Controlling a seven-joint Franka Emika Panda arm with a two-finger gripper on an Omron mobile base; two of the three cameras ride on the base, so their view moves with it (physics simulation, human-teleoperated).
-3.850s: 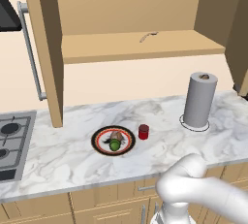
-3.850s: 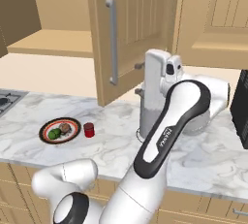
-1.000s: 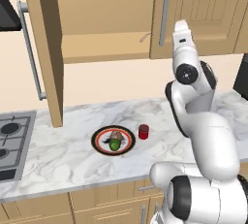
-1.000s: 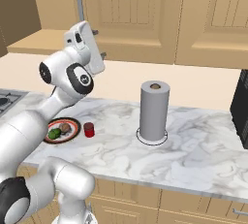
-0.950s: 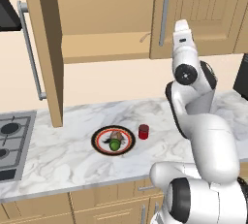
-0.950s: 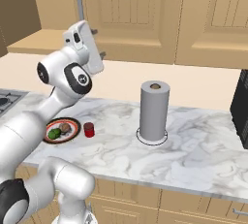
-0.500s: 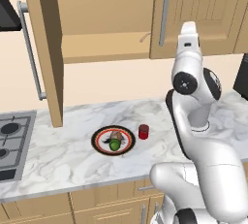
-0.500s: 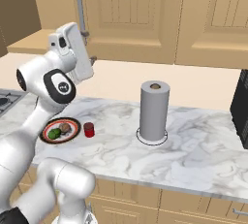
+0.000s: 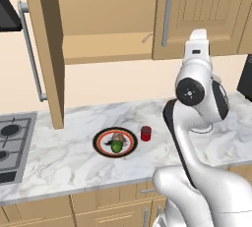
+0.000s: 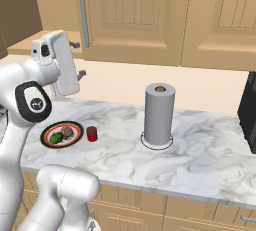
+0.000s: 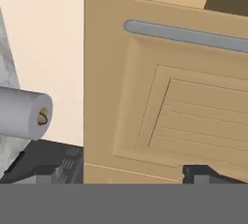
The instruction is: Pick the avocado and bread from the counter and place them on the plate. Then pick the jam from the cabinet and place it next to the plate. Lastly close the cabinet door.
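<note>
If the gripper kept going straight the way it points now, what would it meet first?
Most likely the closed cupboard door with the silver bar handle, which faces the open gripper squarely in the hand view; depth is unclear.

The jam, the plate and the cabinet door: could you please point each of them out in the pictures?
jam (image 9: pixel 145 133), left base view, side of the red jar.
plate (image 9: pixel 102 139), left base view, its left rim.
cabinet door (image 9: pixel 48 49), left base view, its inner face.

Cabinet door (image 9: pixel 43 49) top cut off
</note>
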